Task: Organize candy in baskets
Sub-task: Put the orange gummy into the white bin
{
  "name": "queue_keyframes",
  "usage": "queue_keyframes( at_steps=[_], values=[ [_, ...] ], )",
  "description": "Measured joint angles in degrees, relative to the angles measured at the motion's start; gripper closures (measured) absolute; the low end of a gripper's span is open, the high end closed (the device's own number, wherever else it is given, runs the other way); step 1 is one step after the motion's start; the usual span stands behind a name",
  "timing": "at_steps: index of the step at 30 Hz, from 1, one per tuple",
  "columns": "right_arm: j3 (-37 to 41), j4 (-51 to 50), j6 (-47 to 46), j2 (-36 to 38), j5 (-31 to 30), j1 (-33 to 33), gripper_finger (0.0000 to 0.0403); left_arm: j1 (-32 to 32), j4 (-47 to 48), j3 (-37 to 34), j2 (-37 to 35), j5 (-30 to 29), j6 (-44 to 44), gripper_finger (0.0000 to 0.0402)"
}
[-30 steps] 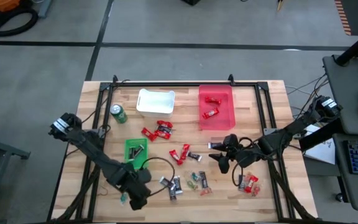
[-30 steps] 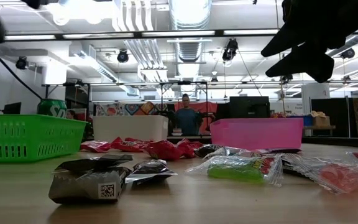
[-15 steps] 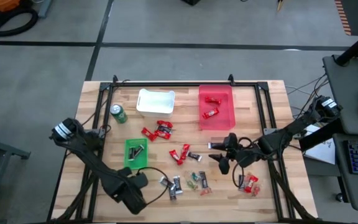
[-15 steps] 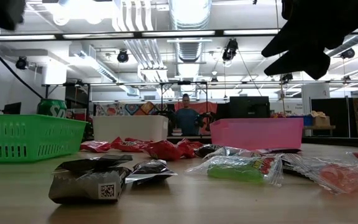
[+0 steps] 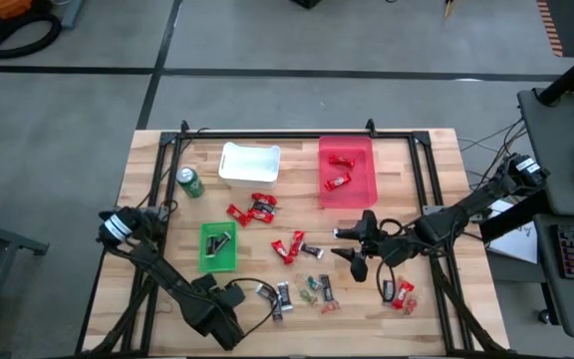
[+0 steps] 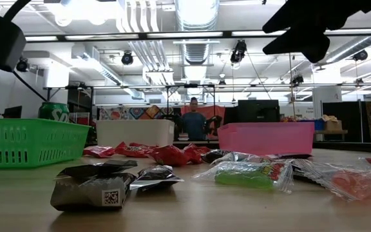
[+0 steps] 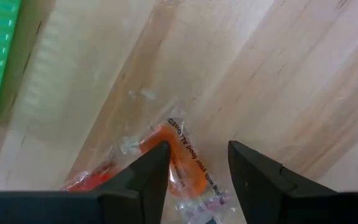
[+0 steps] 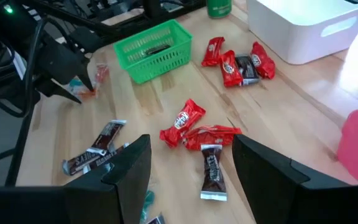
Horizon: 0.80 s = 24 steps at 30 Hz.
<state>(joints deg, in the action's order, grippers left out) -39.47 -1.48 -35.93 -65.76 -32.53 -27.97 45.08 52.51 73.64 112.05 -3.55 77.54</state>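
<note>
On the table (image 5: 436, 160), the red bin (image 5: 347, 172), white bin (image 5: 249, 164) and green bin (image 5: 217, 245) are spread apart. Red bars (image 5: 339, 171) are seen in the red bin; loose candy (image 5: 287, 245) is scattered mid-table. The left gripper (image 7: 196, 167) is parted over an orange piece (image 7: 178, 149), partly hidden. The right gripper (image 5: 357, 255) is held released above the candy.
</note>
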Motion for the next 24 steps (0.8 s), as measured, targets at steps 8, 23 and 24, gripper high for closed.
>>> queue_keyframes(
  at_steps=[8, 23, 24],
  values=[
    [-0.01, -0.06, 0.76, 0.00, 0.00, 0.00, 0.0188, 0.31, 0.42, -0.02, 0.31, -0.63, -0.52, 0.0326],
    [-0.01, -0.41, 0.58, -0.11, 0.11, 0.00, 0.0188, 0.63, 5.38, 9.78, -0.41, -0.33, -13.71, 0.0401],
    [-0.01, -0.43, 0.50, -0.25, 0.13, -0.02, 0.0188, 0.63, 6.71, 11.31, -0.41, -0.66, -15.46, 0.0401]
  ],
)
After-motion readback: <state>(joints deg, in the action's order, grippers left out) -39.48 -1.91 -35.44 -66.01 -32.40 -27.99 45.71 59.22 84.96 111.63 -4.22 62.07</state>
